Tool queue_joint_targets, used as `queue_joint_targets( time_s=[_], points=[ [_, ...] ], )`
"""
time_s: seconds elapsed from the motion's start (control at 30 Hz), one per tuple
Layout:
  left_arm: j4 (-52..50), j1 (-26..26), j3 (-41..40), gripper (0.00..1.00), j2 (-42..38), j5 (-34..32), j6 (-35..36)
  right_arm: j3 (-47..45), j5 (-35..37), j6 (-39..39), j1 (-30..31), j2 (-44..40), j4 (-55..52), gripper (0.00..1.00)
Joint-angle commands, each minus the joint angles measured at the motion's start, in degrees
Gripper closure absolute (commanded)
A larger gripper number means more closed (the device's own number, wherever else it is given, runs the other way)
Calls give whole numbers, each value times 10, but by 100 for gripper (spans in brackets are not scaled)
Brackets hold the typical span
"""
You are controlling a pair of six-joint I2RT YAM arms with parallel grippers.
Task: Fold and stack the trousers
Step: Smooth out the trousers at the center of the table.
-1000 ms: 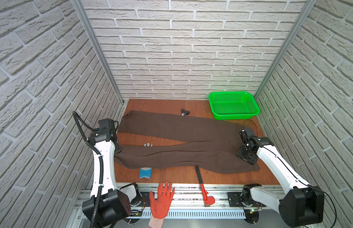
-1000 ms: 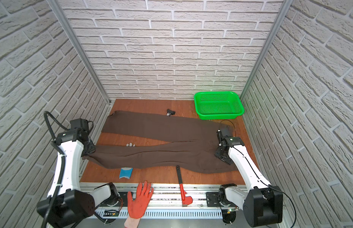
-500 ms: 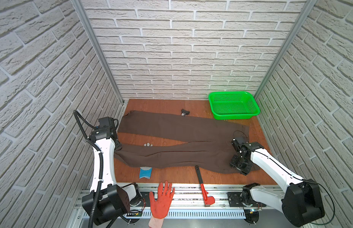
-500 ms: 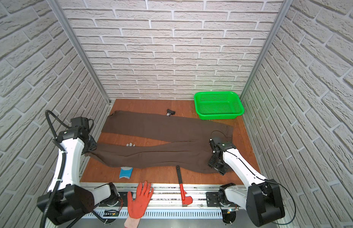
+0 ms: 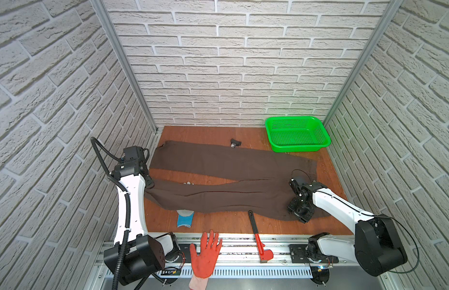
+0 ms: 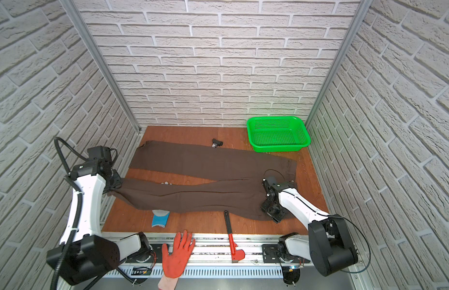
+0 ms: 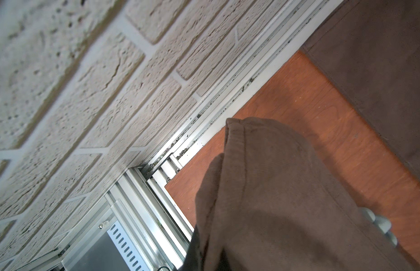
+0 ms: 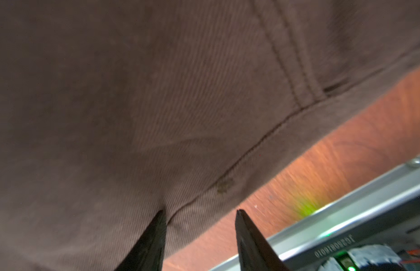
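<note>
Far right corner of the tabletop (image 5: 205,133): green basket (image 5: 298,148); only its own mesh floor shows inside; its near wall sits just beside the far edge of the trousers (image 5: 231,198), touching or not I cannot tell.

Trousers lie spread on the tabletop; long axis runs left to right, across nearly the whole width; waist end points right, both leg ends point left; the legs part in a narrow V opening leftward, bare wood between them. Far leg lies flat, hem near the left wall; near leg runs to the left claw (image 5: 150,181), hem raised off the wood there.

Left claw: clenched on the near leg's hem; in the left wrist view the trousers (image 7: 274,199) hang bunched close before the lens; the fingers themselves are hidden.

Right claw (image 8: 199,211): released, jaws standing apart; low at the near corner of the waist; one fingertip (image 8: 155,234) on the cloth beside a seam, its partner at the cloth's edge by the wood; cloth flat beneath, ungripped.

Loose items:
- grey glove's fingertips in the V, poking out from under the near leg
- black object (image 5: 235,143) at the far leg's far edge
- grey glove (image 5: 185,218) with a blue cuff, partly under the near leg
- red-handled tool (image 5: 257,233), black end just beside the trousers' near edge
- orange glove (image 5: 205,253) on the front rail
</note>
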Motion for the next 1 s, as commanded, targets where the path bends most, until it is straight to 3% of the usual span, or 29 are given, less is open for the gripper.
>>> queue_joint_targets(
  time_s=[0.0,0.1,0.2,0.3,0.37,0.47,0.73,0.97],
  points=[
    [15,7,14,100,-3,-8,3,-19,-4,28,4,13,35,49],
    [16,8,13,100,-3,-7,3,-26,6,32,3,18,44,46],
    [18,8,13,100,-2,-6,3,-33,17,41,4,21,54,50],
    [23,9,13,100,-1,-3,4,-30,33,51,3,19,57,81],
    [28,11,15,100,2,1,8,-17,42,49,3,10,50,94],
    [34,13,25,100,9,6,16,30,58,38,3,-21,17,95],
    [21,25,117,100,62,22,36,265,161,-47,-7,-71,-129,94],
    [-21,55,157,100,82,15,40,297,125,-87,-37,-61,-162,94]
  ],
)
